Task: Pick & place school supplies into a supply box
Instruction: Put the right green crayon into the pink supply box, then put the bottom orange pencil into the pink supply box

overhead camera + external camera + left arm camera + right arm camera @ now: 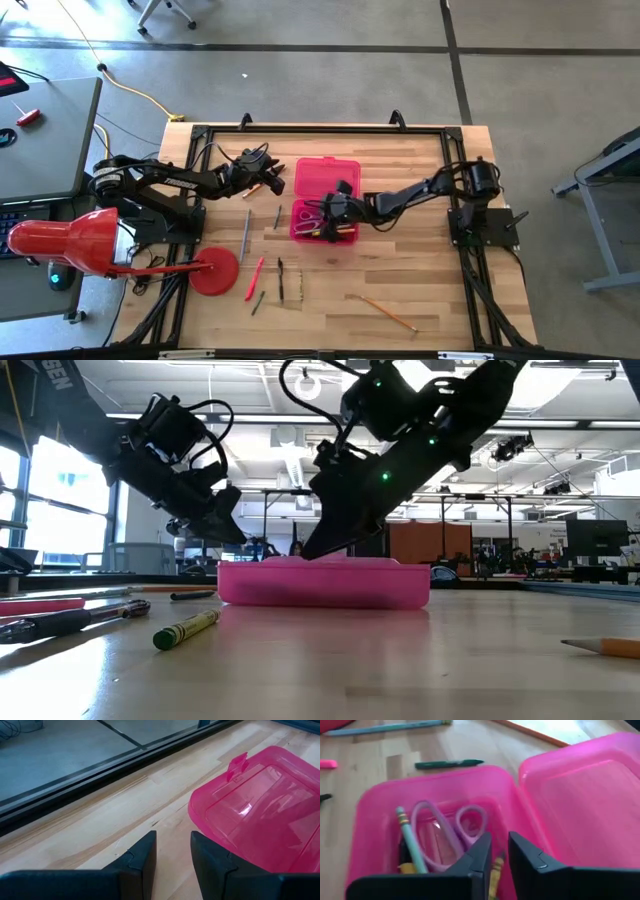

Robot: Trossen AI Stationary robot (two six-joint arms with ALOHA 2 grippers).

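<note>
Right end effector [334, 208] is where we look first: it hangs low over the open tray of the pink supply box [322, 196], and its two dark fingers [475, 862] stand a little apart with nothing between them. Under them, inside the tray, we see the purple-handled scissors [451, 827], a light green pencil [411, 840] and something yellow near the fingers. The box lies in the middle of the wooden worktop [420, 270], with its lid folded open on the far side. Our left end effector [262, 174] hovers just beside that lid, and its fingers [142, 862] are also slightly apart and empty. On the worktop outside the box we still see a grey pen [245, 234], a red pen [255, 279], a black pen [281, 281] and an orange pencil [388, 313]. A red round disc [214, 271] lies near the left edge.
</note>
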